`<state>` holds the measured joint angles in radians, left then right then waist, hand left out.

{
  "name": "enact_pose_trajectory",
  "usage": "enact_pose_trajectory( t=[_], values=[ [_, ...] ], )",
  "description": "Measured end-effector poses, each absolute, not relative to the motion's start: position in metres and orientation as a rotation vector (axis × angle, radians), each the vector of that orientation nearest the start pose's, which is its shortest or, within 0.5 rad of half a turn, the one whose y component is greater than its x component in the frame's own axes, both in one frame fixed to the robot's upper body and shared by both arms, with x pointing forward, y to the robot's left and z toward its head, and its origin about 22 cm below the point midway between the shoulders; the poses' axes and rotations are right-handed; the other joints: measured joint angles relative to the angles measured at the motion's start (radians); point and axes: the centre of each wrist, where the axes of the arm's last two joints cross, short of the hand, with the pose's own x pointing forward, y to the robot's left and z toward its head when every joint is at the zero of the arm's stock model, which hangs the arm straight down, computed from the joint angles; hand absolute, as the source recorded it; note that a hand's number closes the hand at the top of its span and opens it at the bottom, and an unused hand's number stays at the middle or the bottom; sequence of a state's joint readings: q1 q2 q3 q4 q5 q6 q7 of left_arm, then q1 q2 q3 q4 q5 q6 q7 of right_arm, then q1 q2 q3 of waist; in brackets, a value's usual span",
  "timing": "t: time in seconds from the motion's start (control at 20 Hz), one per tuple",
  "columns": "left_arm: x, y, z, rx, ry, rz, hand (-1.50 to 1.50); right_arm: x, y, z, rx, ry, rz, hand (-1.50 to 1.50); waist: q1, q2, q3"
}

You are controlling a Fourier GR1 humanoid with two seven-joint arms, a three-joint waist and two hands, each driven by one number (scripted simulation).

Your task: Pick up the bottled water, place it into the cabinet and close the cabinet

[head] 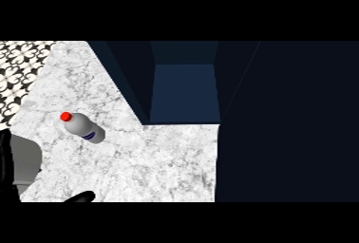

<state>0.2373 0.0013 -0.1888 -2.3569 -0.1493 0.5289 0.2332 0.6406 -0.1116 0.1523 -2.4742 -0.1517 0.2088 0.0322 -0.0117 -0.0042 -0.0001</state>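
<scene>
The water bottle is white with a red cap and a dark blue band. It stands upright on the marble counter. The dark blue cabinet stands open behind it, its lit inner shelf bare. Its door is swung out along the right side. Black fingers of my left hand show at the left edge, and its thumb tip at the bottom, well below the bottle and apart from it. A grey object sits at the left edge. My right hand is out of view.
A black-and-white patterned wall or floor strip borders the counter's upper left. The cabinet's left side panel slants down to the counter just right of the bottle.
</scene>
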Motion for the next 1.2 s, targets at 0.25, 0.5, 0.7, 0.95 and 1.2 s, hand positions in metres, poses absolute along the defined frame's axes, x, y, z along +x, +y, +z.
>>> enact_pose_trajectory(
  t=[0.25,0.5,0.7,0.95,1.2],
  values=[
    [0.152,0.222,0.131,0.302,-1.878,0.486,-1.5,0.074,-0.245,0.12,0.158,-1.842,0.135,-1.5,-0.001,0.0,0.0],
    [0.163,0.234,0.116,0.324,-1.827,0.505,-1.5,0.069,-0.245,0.12,0.153,-1.844,0.138,-1.5,-0.001,0.001,-0.001],
    [0.169,0.238,0.095,0.32,-1.784,0.537,-1.5,0.06,-0.245,0.117,0.162,-1.845,0.143,-1.5,-0.004,0.0,-0.001],
    [0.179,0.255,0.07,0.316,-1.752,0.573,-1.5,0.054,-0.247,0.117,0.157,-1.841,0.154,-1.5,-0.003,0.001,-0.001],
    [0.194,0.275,0.037,0.344,-1.701,0.573,-1.5,0.043,-0.252,0.113,0.153,-1.837,0.177,-1.5,-0.009,0.002,-0.001]
  ],
)
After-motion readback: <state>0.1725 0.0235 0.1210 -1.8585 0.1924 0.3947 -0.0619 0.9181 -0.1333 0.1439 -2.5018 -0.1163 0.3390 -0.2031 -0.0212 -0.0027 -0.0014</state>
